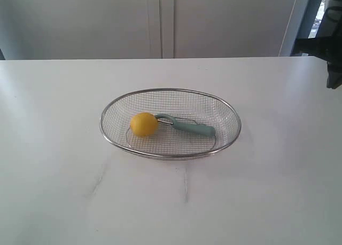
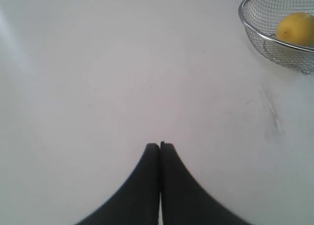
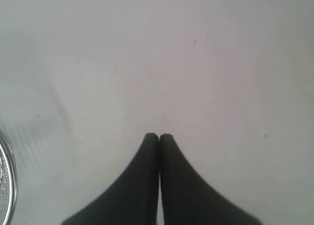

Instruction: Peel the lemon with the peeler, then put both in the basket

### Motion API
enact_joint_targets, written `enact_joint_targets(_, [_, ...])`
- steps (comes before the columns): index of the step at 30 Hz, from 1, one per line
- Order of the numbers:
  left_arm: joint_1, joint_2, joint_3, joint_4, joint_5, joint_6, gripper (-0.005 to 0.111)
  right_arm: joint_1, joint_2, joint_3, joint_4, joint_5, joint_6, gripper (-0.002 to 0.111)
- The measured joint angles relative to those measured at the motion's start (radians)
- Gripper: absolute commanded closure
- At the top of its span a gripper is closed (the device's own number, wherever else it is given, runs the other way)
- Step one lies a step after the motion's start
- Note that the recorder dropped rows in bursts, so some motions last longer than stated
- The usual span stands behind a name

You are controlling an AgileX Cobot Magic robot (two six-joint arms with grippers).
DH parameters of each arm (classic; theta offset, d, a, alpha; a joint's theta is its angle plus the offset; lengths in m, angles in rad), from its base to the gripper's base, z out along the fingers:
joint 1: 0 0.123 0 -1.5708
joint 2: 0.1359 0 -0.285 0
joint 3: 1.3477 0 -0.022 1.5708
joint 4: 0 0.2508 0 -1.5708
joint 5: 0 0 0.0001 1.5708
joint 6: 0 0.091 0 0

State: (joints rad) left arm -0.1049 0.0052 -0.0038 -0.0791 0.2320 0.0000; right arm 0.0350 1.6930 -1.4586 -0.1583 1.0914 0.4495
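Observation:
The silver wire-mesh basket (image 1: 224, 109) stands in the middle of the white table. Inside it lies the yellow lemon (image 1: 144, 124), and beside the lemon rests the teal-handled peeler (image 1: 195, 128), its blade head touching the fruit. The left wrist view catches the basket's rim (image 2: 250, 26) and the lemon (image 2: 296, 29) off to one side. My left gripper (image 2: 160, 145) is shut and empty over bare table, well away from the basket. My right gripper (image 3: 158, 136) is also shut with nothing in it; a sliver of basket rim (image 3: 11, 186) shows at the frame's edge.
The white table (image 1: 64, 149) surrounds the basket, with faint grey scuff marks (image 1: 99, 178) in front of it. A dark part of the right arm (image 1: 331, 42) sits at the far right edge. Pale cabinet doors (image 1: 160, 21) stand behind the table.

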Motion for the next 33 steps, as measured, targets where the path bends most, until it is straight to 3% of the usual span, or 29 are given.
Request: enact_joint_targets(33, [0.039, 0.000, 0.000, -0.002, 0.002, 0.000, 0.107, 0.000, 0.000, 0.000, 0.000, 0.000, 0.000, 0.108])
